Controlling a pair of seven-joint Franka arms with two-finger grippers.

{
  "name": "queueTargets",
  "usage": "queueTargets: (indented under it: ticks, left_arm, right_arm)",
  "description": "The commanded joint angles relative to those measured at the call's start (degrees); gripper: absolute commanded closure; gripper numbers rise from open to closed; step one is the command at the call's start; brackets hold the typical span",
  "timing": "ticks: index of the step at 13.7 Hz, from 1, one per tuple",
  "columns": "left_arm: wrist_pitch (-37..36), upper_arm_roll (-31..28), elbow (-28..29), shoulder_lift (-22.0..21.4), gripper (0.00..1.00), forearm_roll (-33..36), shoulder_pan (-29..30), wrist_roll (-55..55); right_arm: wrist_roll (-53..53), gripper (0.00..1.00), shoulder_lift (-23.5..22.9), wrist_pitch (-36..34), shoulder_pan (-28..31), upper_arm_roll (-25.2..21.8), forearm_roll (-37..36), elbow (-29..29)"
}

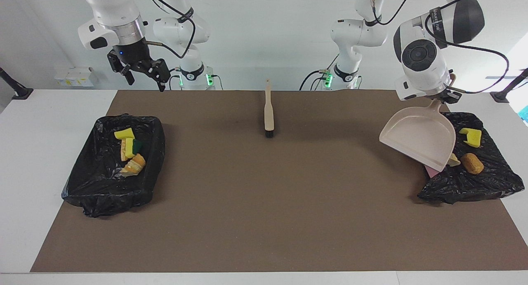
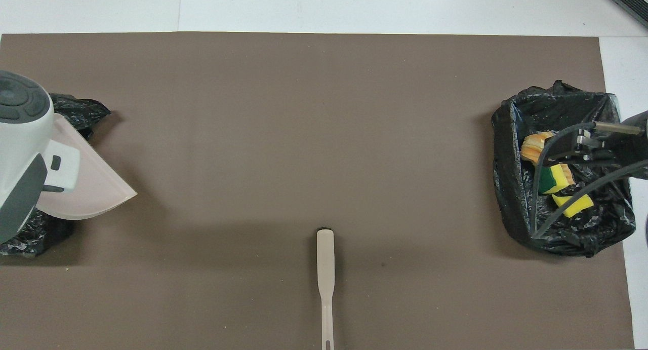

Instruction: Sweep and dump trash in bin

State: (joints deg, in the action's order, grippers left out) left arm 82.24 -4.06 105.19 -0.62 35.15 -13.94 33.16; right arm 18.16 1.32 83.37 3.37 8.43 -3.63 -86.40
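A beige dustpan (image 1: 416, 138) hangs tilted, mouth down, from my left gripper (image 1: 447, 98), which is shut on its handle over the black-lined bin (image 1: 491, 182) at the left arm's end. In that bin lie trash pieces: a yellow sponge (image 1: 471, 136), a brown bread bit (image 1: 472, 163) and a pale piece (image 1: 454, 160) half hidden by the pan. My right gripper (image 1: 145, 81) hangs open and empty above the table's robot-side edge, near the other black bin (image 1: 86, 194). That bin holds yellow sponges (image 1: 123, 133) and a pastry bit (image 1: 134, 165).
A beige hand brush (image 1: 268, 111) lies on the brown mat (image 1: 264, 202) near the robots, bristles pointing away from them. A pink sheet (image 1: 431, 172) peeps out under the dustpan. In the overhead view the left arm and the dustpan (image 2: 88, 188) together cover most of its bin (image 2: 81, 109).
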Motion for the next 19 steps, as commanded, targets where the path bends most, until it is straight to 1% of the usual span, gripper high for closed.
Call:
queueTargets:
  ticks: [1,4,6,8,9,11,13,14,17,19]
  left_arm:
    - [-0.3,0.6,-0.2,-1.0,1.00,-6.3,-0.7,-7.4]
    - [0.6,1.4,-1.0,-1.0,1.00,-15.3,-0.7,-17.3]
    - [3.1,2.9,-1.0,-1.0,1.00,-19.9,-0.7,-23.9]
    - [5.4,5.4,-1.0,-1.0,1.00,-24.2,-0.7,-31.2]
    - [7.1,6.7,-1.0,-1.0,1.00,-26.3,-0.7,-34.9]
    - [10.7,10.3,-1.0,-1.0,1.00,-29.1,-0.7,-43.8]
    - [14.6,13.9,-1.0,-0.9,1.00,-32.1,-0.7,-52.3]
    - [16.1,15.2,-1.4,-0.8,1.00,-32.7,-0.7,-55.0]
    - [17.8,18.2,-2.6,-0.3,1.00,-36.2,-0.8,-56.3]
    - [19.3,19.7,-2.6,-0.2,1.00,-37.1,-1.6,-56.4]
  right_arm:
    - [-1.7,0.00,-0.5,0.8,0.8,0.4,0.2,1.2]
    - [-1.7,0.00,0.3,0.9,0.7,0.4,0.2,0.0]
    - [-1.7,0.00,0.4,0.9,1.4,0.4,0.3,-0.3]
    - [-1.6,0.00,1.2,1.7,1.4,0.4,0.5,-1.9]
    - [-1.8,0.00,1.8,3.2,2.1,0.4,1.5,-3.0]
    - [-2.2,0.00,3.0,4.6,3.1,0.4,2.7,-5.3]
    - [-6.4,0.00,3.3,4.9,3.7,0.3,2.8,-5.6]
    - [-6.6,0.00,3.3,4.9,3.8,0.3,2.7,-5.6]
    - [-7.0,0.00,3.3,4.9,3.8,0.3,2.7,-5.7]
    - [-7.2,0.00,3.3,4.8,3.8,0.4,2.8,-5.5]
